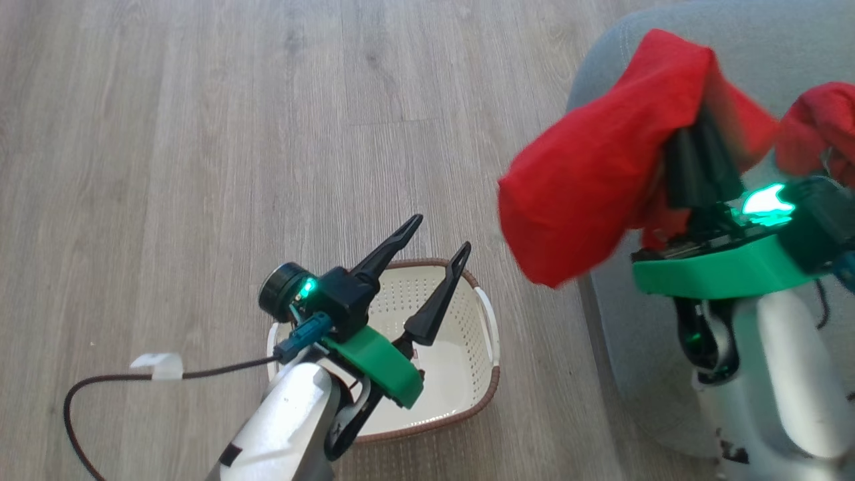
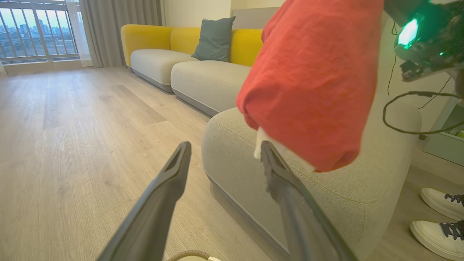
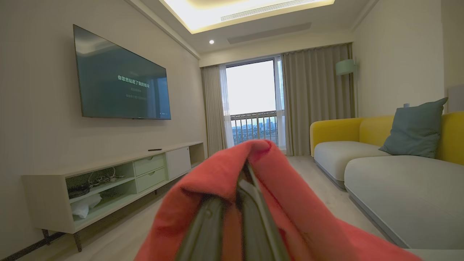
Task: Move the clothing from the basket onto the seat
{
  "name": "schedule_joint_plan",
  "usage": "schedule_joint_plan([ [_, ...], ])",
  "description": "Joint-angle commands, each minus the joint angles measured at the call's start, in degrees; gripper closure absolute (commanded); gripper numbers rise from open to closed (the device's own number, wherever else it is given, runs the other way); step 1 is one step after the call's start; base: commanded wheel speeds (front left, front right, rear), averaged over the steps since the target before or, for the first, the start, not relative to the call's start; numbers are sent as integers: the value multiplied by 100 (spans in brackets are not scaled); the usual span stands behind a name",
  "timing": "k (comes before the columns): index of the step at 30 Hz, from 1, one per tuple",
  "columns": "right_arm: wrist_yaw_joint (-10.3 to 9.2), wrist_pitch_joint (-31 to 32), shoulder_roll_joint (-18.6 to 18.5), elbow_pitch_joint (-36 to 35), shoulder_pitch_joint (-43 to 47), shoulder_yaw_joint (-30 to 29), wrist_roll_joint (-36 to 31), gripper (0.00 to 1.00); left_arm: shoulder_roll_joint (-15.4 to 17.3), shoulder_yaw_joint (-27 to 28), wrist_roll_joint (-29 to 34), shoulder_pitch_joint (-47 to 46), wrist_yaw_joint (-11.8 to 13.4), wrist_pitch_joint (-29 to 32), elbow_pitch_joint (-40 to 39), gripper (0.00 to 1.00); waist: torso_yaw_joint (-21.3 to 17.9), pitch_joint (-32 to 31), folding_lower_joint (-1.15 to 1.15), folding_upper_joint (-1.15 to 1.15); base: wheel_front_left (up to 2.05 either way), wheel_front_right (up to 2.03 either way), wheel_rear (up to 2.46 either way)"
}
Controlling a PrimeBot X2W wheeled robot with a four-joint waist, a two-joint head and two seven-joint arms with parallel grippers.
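- Above the basket [image 1: 471, 327], which stands upright on the wood floor [image 1: 167, 167], we see the left tool [image 1: 441, 232] released, its two fingers spread wide with nothing between them.
- To our right, the right tool [image 1: 698, 152] is clenched on a garment [image 1: 588, 180], the red cloth draped over its closed fingers (their tips are buried in the folds).
- That garment hangs in the air over the left edge of the seat [image 1: 628, 334], well apart from the basket.
- In the left wrist view we catch a bit of white trim [image 2: 259, 143] at its lower hem.
- A second garment [image 1: 818, 127], also red, lies bunched on the seat just beyond the right tool.
- The basket sits just beside the seat.
- Two white shoes [image 2: 440, 206] stand on the floor at the seat's other side.
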Motion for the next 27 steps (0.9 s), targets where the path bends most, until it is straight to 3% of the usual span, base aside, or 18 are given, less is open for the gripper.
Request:
schedule_joint_plan([
  [1,-1,-37,74,-269,-86,14,-62,100,49,221,14,-101,-5,-29,-176,0,11,-28,0,0,0,0,0],
  [17,-1,-37,74,-396,457,-682,-191,100,49,430,256,394,-36,-29,-86,0,-33,-182,0,0,0,0,0],
  [27,-1,-37,74,-5,1002,-1117,11,100,49,260,125,753,-56,-29,-70,0,-19,-252,0,0,0,0,0],
])
